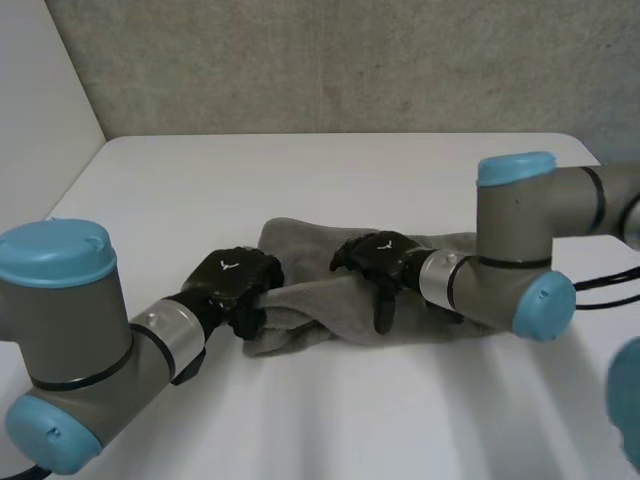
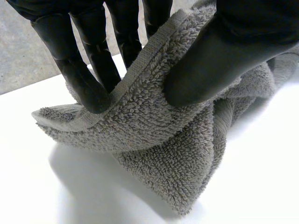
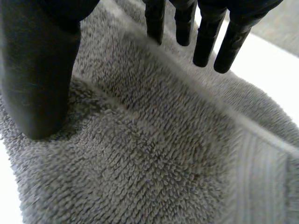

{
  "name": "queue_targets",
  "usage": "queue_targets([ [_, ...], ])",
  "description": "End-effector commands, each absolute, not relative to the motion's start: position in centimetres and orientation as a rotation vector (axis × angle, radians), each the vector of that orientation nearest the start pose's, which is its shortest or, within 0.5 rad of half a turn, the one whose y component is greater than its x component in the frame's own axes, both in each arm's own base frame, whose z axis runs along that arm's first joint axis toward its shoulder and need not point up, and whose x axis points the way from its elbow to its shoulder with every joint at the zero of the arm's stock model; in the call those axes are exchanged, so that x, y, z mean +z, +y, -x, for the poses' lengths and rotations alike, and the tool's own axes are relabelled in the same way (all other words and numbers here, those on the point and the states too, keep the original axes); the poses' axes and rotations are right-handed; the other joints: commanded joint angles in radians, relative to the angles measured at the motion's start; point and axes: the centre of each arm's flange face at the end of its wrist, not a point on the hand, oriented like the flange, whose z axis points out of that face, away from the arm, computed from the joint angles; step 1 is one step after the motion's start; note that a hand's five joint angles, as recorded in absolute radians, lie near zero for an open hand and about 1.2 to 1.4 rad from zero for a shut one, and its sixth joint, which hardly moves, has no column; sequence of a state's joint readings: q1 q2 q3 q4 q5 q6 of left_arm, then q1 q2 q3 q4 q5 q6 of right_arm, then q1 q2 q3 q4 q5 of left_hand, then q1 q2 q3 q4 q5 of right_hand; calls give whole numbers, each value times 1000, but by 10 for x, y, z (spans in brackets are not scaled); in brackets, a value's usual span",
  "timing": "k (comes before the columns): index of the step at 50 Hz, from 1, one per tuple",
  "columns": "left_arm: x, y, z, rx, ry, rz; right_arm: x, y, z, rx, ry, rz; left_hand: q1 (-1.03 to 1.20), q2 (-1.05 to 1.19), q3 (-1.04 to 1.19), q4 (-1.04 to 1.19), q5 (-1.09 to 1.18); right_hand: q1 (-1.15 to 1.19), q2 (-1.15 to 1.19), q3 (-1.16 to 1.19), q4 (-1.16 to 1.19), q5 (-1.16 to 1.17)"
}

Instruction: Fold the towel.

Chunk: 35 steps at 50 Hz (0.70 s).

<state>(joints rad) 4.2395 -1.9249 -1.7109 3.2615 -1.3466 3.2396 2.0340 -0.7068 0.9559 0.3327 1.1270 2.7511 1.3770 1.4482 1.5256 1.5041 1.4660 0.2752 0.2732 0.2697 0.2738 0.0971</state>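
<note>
Head view: we find the grey towel [image 1: 310,320] bunched lengthwise on the white table [image 1: 300,180], between the two arms. The left hand [image 1: 232,280] is at its left end. The right hand [image 1: 385,255] sits over its middle and hides the cloth beneath it, and the right forearm covers the towel's right end.

Left wrist view: the fingers [image 2: 88,79] and the thumb [image 2: 210,60] close on a hemmed edge from both sides and pinch it. That end is raised off the table and the rest droops below in a fold. The palm is cut off.

Right wrist view: the towel lies under the palm. The thumb presses into the pile, and the straight fingers stand well apart from it near a hem. This hand is wide and holds nothing. We cannot tell whether the fingertips touch the cloth.
</note>
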Motion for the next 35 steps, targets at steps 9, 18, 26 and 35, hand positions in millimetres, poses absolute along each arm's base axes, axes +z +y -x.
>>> queue_targets([
  [9,171,-226,280,-1926,2592,-1187,158,-311,-341,-1152,2044,1271,19,-52,-129,-108,-244,785,786,790,786,788],
  [18,183,-256,292,-2014,2449,-1212,194,-310,-337,-1178,1960,1419,19,-52,-129,-108,-244,1120,1122,1126,1122,1124],
  [26,219,-304,316,-2243,2271,-1160,228,-332,-340,-1517,1839,1598,19,-52,-129,-108,-244,1121,1123,1127,1122,1125],
  [35,364,-358,324,-2796,1640,-648,402,-373,-348,-2836,1150,1026,19,-52,-129,-108,-244,1121,1123,1127,1122,1125],
])
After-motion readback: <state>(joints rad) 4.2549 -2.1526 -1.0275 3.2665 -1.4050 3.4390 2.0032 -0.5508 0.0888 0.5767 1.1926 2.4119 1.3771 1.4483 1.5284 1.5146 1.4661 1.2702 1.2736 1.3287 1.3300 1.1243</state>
